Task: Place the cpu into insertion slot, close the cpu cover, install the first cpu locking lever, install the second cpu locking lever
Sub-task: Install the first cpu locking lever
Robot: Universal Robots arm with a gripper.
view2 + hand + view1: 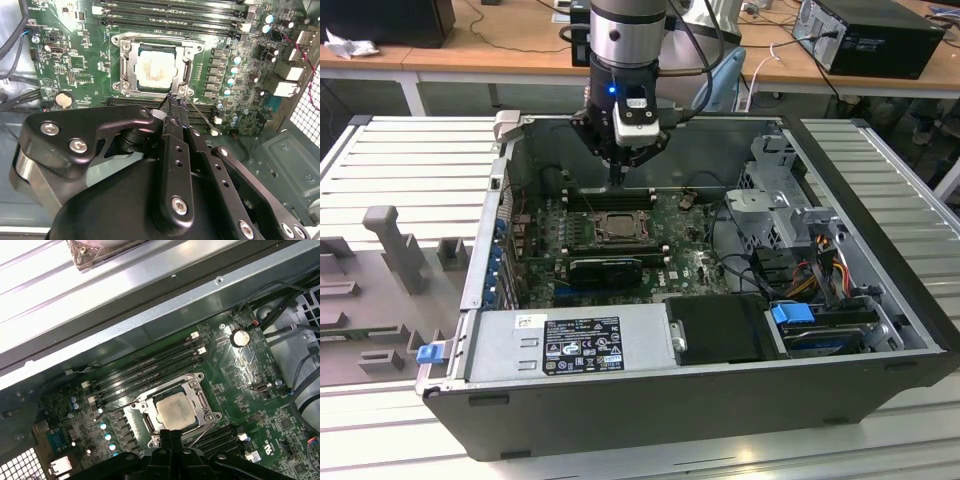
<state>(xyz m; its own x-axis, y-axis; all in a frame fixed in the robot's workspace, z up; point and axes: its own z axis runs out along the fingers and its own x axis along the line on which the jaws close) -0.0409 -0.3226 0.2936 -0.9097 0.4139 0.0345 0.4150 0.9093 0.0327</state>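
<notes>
Already seated: cpu under its cover

Near the centre of the exterior view, the cpu (617,228) is seen seated in its socket, framed by the lowered cpu cover (126,65). The fingers (175,150) are pressed together, nothing visibly gripped, tips held at the socket's edge beside a thin lever (200,119).

Quantities were: one computer case (720,400), one motherboard (695,250), one cpu (173,410), one cpu cover (203,400), one coin cell (240,337), one gripper (172,102)
</notes>
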